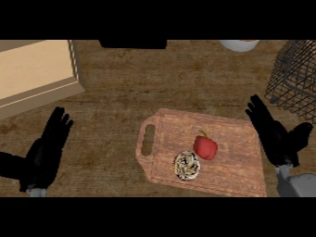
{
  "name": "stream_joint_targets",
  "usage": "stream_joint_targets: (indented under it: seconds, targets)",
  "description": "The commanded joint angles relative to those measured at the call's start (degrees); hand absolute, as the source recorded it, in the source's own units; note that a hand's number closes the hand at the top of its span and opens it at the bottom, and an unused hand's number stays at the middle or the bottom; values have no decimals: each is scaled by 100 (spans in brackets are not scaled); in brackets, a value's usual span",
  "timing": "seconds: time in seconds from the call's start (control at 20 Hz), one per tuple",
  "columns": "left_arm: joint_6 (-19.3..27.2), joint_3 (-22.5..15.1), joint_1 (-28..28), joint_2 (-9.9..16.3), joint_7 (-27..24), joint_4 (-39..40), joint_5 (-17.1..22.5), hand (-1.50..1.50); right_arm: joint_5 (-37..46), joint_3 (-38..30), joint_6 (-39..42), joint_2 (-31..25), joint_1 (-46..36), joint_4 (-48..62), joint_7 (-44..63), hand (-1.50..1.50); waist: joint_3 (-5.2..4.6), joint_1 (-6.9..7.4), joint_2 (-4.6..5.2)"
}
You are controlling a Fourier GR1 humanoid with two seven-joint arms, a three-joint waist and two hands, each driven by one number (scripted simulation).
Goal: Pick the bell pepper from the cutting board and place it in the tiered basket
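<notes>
The black left hand (pixel 45 150) rests with fingers straight over the brown counter (pixel 119 88). On the wooden cutting board (pixel 236 176) lies the red bell pepper (pixel 205 146), beside a round speckled item (pixel 187 165). The black right hand (pixel 278 136), fingers extended and holding nothing, hovers at the board's right edge, near the dark wire tiered basket (pixel 304 78).

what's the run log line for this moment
phase: pre-grasp | bell pepper: on cutting board | right hand: open, beside board | left hand: open | tiered basket: right

The bell pepper (pixel 205 147) lies on the cutting board (pixel 222 129), with the tiered basket (pixel 304 78) behind to the right.
</notes>
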Motion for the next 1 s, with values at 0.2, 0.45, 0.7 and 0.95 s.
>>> stream_joint_targets:
  seconds: [0.2, 0.45, 0.7, 0.95]
  targets:
    - [-206, 502, 251, 1107, 355, 786, -343, 0, -866, -648, 401, 1244, 950, -3, -2063, 150, 146, -304, -52]
    - [-431, 335, 430, 1213, 415, 894, -393, 0, 37, -514, -888, 2228, 1066, -282, -4299, -150, 117, -257, -83]
    - [-499, 389, 319, 1304, 521, 889, -349, 0, 1687, -329, -3124, 1590, 1784, 735, -3285, -150, 52, -161, -5]
    - [-612, 319, 80, 1315, 507, 972, -423, 0, 2729, 374, -4173, 1076, 1870, 755, -1683, -150, 32, -64, -7]
